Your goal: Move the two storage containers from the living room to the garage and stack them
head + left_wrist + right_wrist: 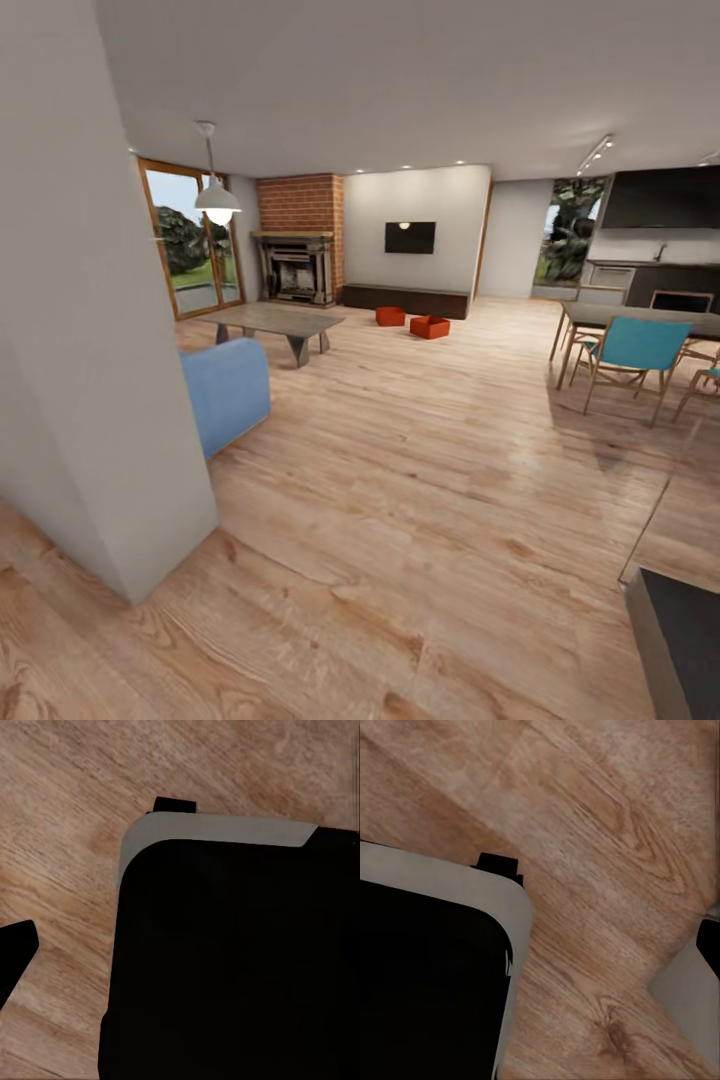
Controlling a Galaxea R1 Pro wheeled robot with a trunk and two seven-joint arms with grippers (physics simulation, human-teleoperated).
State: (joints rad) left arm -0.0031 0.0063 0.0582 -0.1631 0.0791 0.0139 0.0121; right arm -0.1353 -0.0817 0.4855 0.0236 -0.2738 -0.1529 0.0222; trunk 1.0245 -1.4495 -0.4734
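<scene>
The robot is at the approach step: both orange-red storage containers, one [390,316] and the other [429,327], sit on the light wood plank floor [420,470] far across the living room, near the low dark TV bench [405,300]. Next, I judge, comes a drive past the blue sofa [226,390] toward them. Whether either tool is apart or together, I cannot tell; the wrist views show dark robot body over planks

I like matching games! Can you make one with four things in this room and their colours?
Things:
1. bins
2. sofa
3. chair
4. lamp

Colours:
a. white
b. orange-red
c. light blue
d. teal

Pairs: 1-b, 2-c, 3-d, 4-a
</scene>
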